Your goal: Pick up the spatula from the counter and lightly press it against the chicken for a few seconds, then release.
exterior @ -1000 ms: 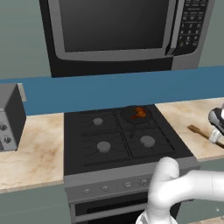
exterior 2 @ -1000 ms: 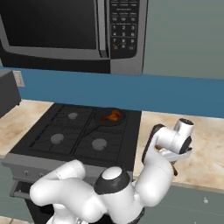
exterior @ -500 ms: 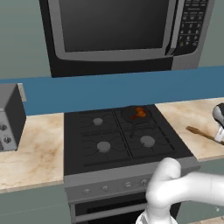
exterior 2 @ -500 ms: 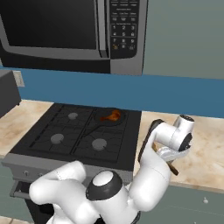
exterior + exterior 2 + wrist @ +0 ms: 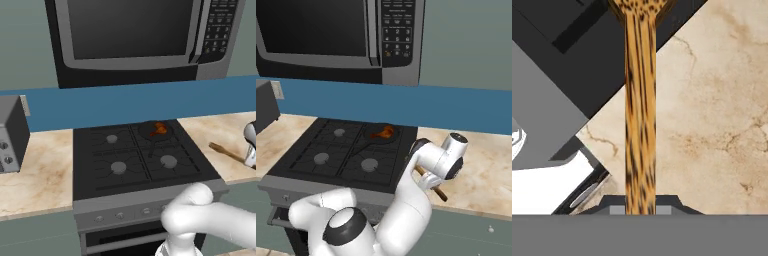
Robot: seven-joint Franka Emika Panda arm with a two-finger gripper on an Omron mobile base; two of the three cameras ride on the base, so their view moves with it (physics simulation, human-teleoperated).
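Observation:
A wooden spatula (image 5: pixel 225 151) is held just above the marble counter to the right of the stove, its handle running down the middle of the hand view (image 5: pixel 639 115). My gripper (image 5: pixel 641 205) is down over that handle, and its grey pads (image 5: pixel 617 210) touch it on both sides, shut on it. From the right base view the gripper (image 5: pixel 428 181) sits low over the counter, and one end of the spatula (image 5: pixel 440 194) pokes out beneath it. The chicken (image 5: pixel 159 128), an orange-brown piece, rests in a dark pan (image 5: pixel 372 135) on the back right burner.
The black stove (image 5: pixel 120 167) fills the middle, with a microwave (image 5: pixel 135 35) above it. A grey toaster (image 5: pixel 10 132) stands on the left counter. The right counter (image 5: pixel 486 170) is bare marble beyond the hand, and its front edge is close to the spatula.
The hand has lifted the spatula a little, moved left toward the stove and turned slightly. The pan and chicken stay where they were.

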